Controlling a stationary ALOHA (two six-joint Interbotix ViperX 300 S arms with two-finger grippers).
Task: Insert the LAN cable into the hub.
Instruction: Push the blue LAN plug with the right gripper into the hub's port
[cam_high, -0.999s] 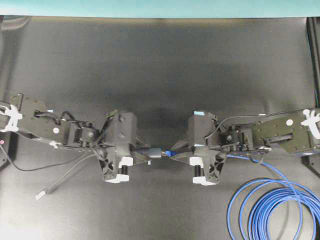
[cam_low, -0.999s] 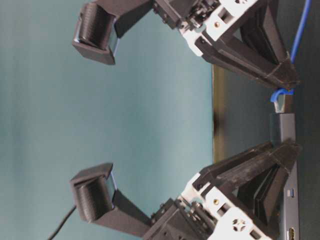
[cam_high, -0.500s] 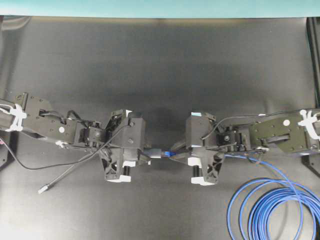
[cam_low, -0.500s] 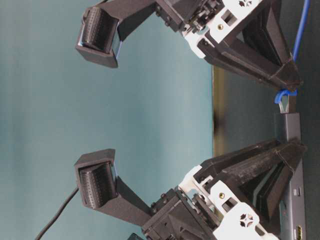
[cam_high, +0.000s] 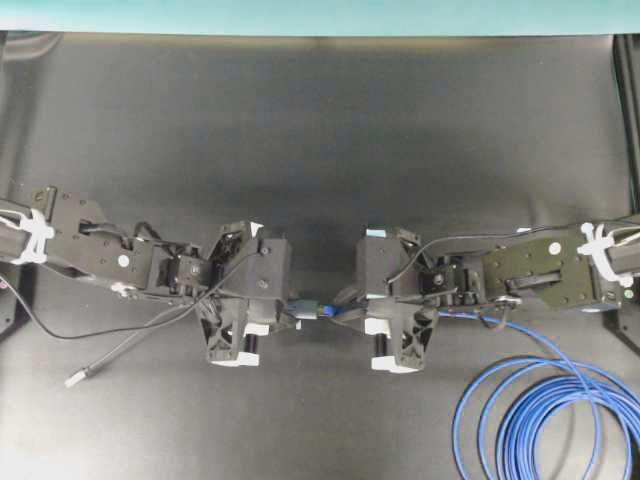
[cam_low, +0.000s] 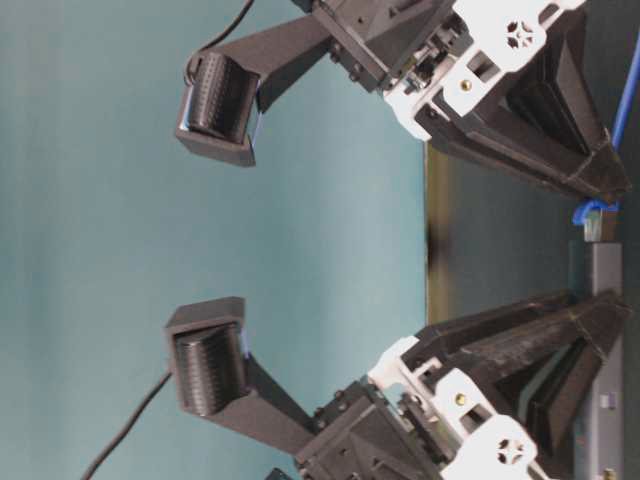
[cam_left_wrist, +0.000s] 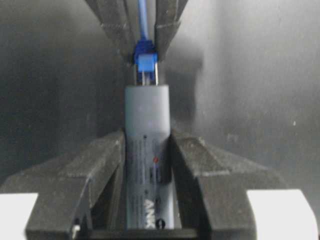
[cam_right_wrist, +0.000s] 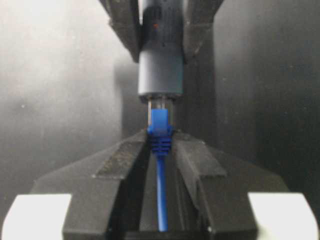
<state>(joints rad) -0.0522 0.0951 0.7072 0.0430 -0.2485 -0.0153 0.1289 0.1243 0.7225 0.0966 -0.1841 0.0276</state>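
Plug (cam_right_wrist: 160, 111) now entering hub (cam_right_wrist: 160, 75)

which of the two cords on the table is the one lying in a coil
The bright-blue LAN cable, looped at the table's lower right in the overhead view. The thin grey cord trails uncoiled at the left.

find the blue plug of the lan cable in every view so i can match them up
Overhead: plug at centre, between the two claws.
Table-level: far right edge, upper half, just above the hub.
Left wrist: top centre, at the hub's far end.
Right wrist: centre, just below the hub.
Shared landmark: the dark-grey hub that the plug tip meets.
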